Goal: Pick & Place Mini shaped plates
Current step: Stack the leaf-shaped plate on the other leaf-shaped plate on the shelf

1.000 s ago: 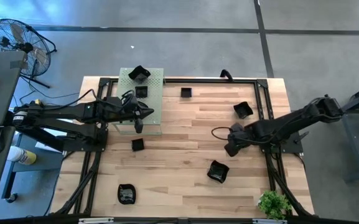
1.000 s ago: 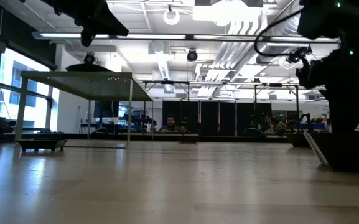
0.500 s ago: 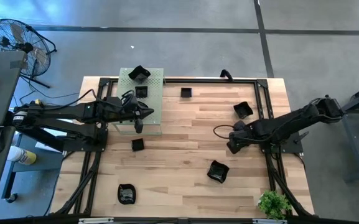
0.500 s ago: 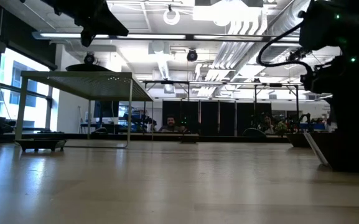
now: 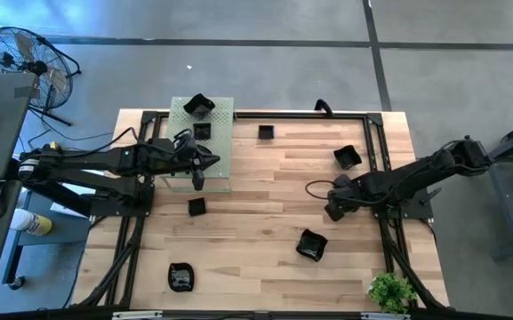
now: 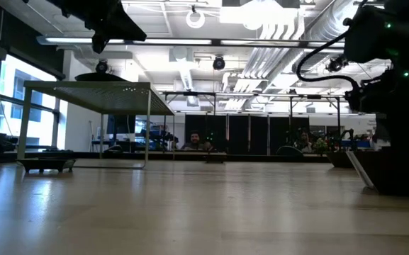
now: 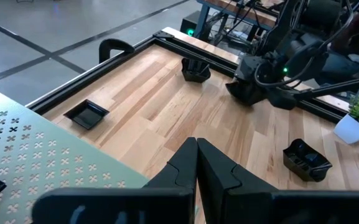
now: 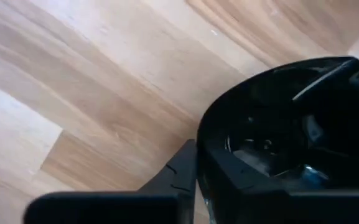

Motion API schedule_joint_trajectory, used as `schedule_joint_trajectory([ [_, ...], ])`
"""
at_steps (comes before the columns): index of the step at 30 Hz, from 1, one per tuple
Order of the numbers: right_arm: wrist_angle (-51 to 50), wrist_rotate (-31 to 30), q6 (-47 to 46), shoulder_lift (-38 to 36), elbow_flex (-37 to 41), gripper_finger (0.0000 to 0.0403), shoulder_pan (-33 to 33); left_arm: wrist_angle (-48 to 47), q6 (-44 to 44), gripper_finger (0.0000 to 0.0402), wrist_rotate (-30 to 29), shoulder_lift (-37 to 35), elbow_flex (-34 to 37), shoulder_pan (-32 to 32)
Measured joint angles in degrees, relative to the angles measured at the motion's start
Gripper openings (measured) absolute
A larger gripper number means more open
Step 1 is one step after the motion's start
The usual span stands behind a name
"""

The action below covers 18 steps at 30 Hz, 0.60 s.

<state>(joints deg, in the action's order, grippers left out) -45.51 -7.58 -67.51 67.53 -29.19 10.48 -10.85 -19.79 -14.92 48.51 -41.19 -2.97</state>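
Several small glossy black mini shaped plates are spread about. Two sit on the pale green perforated board (image 5: 213, 142) and others on the wooden table, such as one at the far edge (image 5: 266, 132), one far right (image 5: 347, 157) and one near the middle (image 5: 311, 244). My right gripper (image 5: 331, 210) is low over the table's right half, shut on a wavy-rimmed plate (image 8: 279, 124), which the gripper hides in the high view. My left gripper (image 7: 196, 144) hangs shut and empty over the board's near edge (image 5: 197, 178). My right gripper pinches the plate's rim wall (image 8: 213, 134) between its two fingers, one finger on the outside and the other in the hollow. The fingers come from above, slanting down. Whether the plate's bottom is on the wood or lifted clear, I cannot tell.
A small green plant (image 5: 389, 289) stands at the near right corner. A black frame rail (image 5: 380, 142) runs round the table. More plates lie near the left middle (image 5: 196, 206) and at the near edge (image 5: 181, 276). A fan (image 5: 25, 58) stands on the floor at far left.
My right arm has shifted slightly toward the table's right edge while staying low at the same plate. My left arm and the other plates have kept still.
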Motion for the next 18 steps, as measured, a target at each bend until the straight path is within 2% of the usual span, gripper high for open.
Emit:
schedule_joint_trajectory([
  [4,3.01,2.02,2.92,-0.02,-1.16,0.0004,0.05,0.00,0.00,0.0001,-0.02,0.02,0.00,0.01],
  [8,3.14,0.28,7.25,0.00,-5.54,0.0008,0.07,0.00,0.00,0.0001,-0.02,0.02,0.00,-0.01],
  [14,10.63,-2.54,19.81,0.65,-11.97,0.0005,-0.43,0.00,0.00,0.0001,-0.07,0.02,0.00,0.00],
  [18,13.16,-2.60,29.45,5.99,-16.65,0.0004,-1.61,0.00,0.00,0.0001,-0.24,0.02,0.00,-0.01],
])
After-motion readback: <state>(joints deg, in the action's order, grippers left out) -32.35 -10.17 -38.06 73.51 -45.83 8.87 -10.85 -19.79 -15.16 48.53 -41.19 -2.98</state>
